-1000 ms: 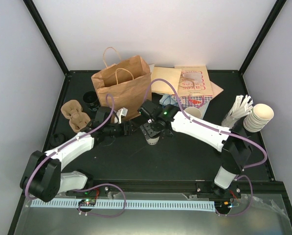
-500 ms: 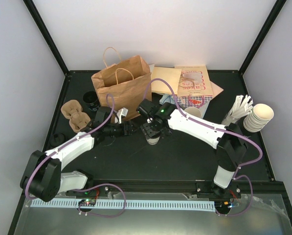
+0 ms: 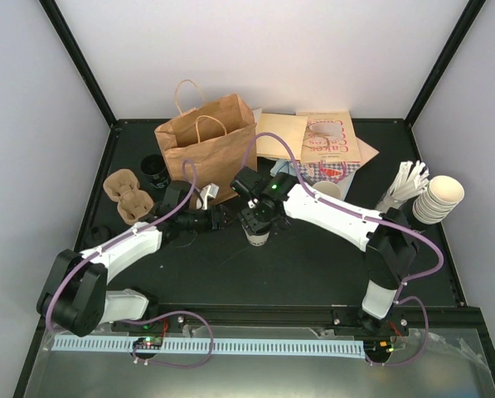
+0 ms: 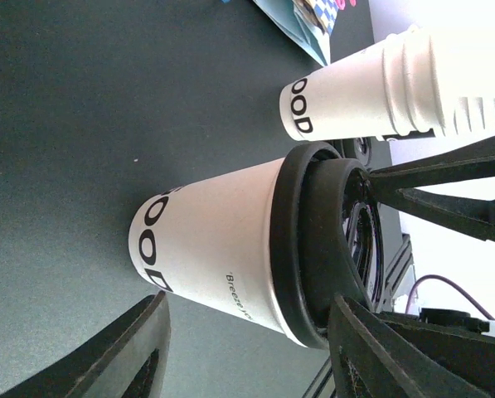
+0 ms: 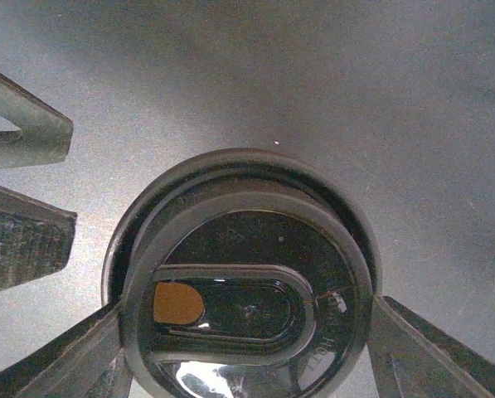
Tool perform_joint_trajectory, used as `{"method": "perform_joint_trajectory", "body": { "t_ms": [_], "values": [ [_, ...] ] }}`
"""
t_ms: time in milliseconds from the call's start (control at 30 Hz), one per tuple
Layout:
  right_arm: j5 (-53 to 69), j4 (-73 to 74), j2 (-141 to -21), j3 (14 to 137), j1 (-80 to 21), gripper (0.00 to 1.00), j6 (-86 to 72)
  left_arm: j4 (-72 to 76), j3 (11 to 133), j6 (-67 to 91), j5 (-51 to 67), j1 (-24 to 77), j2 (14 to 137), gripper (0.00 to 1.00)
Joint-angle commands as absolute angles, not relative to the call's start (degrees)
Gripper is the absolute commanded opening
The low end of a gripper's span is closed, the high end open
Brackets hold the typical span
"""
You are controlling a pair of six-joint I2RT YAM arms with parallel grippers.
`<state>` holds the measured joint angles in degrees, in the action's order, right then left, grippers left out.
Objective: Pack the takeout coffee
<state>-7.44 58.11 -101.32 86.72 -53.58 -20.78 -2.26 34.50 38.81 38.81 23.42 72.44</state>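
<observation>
Lidded coffee (image 3: 258,235) stands mid-bench, right gripper (image 3: 256,220) above with jaws flanking its lid, left gripper (image 3: 223,217) part-open beside it; bag (image 3: 207,149) unpacked.

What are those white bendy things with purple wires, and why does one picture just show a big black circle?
Those are two robot arms bolted at the near edge of a black table. One picture comes from a camera high above. The other two come from little cameras on the arms' wrists, so they sit very close to things.

The big black circle is the lid of a paper coffee cup, seen from right above by the right arm's camera. The right gripper has a finger on each side of the lid, and I can't tell whether it is squeezing yet. The left gripper is open beside the cup, not touching it.

Also on the table: a brown paper bag, a cardboard cup carrier, a stack of empty cups and some flat paper packets.
</observation>
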Motion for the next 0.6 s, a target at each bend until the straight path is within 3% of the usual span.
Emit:
{"method": "perform_joint_trajectory", "body": {
  "t_ms": [0,567],
  "values": [
    [-6.52,59.20,-102.39,88.23,-53.35,0.74,-19.84,0.88,36.46,39.47,40.89,24.01,73.03,0.54],
    [-3.90,57.61,-100.83,85.06,-53.59,0.73,-16.69,5.47,36.11,41.94,43.76,25.14,77.12,0.48]
  ]
}}
